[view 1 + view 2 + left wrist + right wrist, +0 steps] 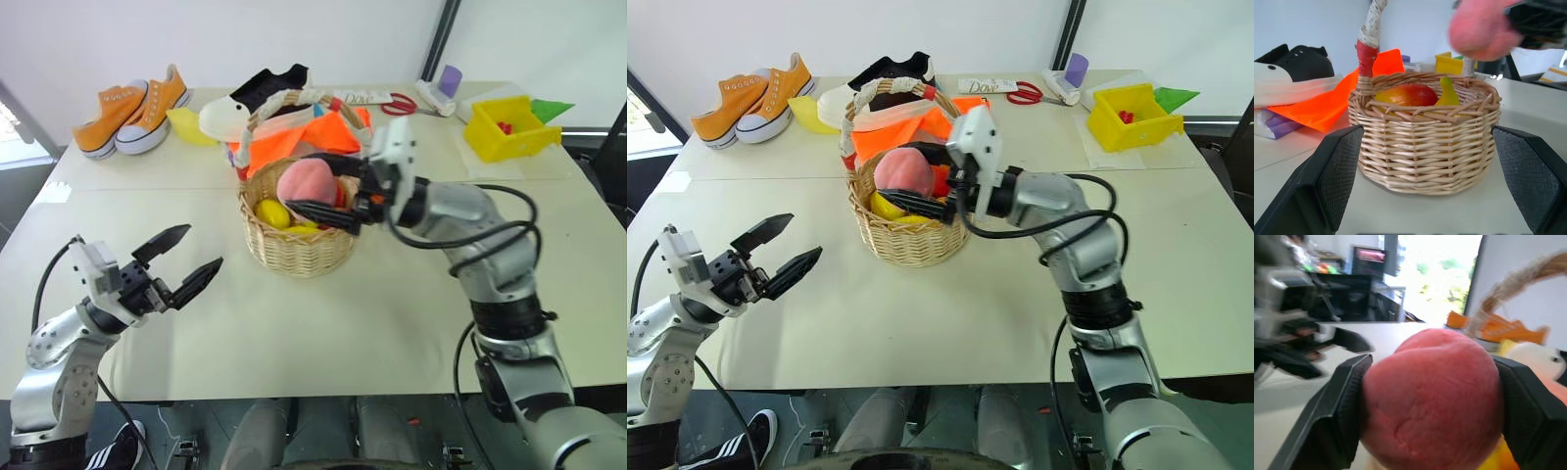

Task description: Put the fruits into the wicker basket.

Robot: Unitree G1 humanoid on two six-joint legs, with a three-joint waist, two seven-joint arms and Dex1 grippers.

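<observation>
The right gripper [328, 191], clamped on the pink peach [307, 181], holds it over the wicker basket [294, 250] for dropping, while the left gripper [186, 259] waits agape.

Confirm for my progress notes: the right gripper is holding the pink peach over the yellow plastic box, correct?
Not quite. The right gripper holds the pink peach over the wicker basket, not the yellow plastic box, as the right eye view shows.

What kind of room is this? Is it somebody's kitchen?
Probably not a kitchen. It looks like a robot practice room: a plain white table holds a basket of toy fruit, orange sneakers and a yellow box, with a computer screen nearby.
</observation>
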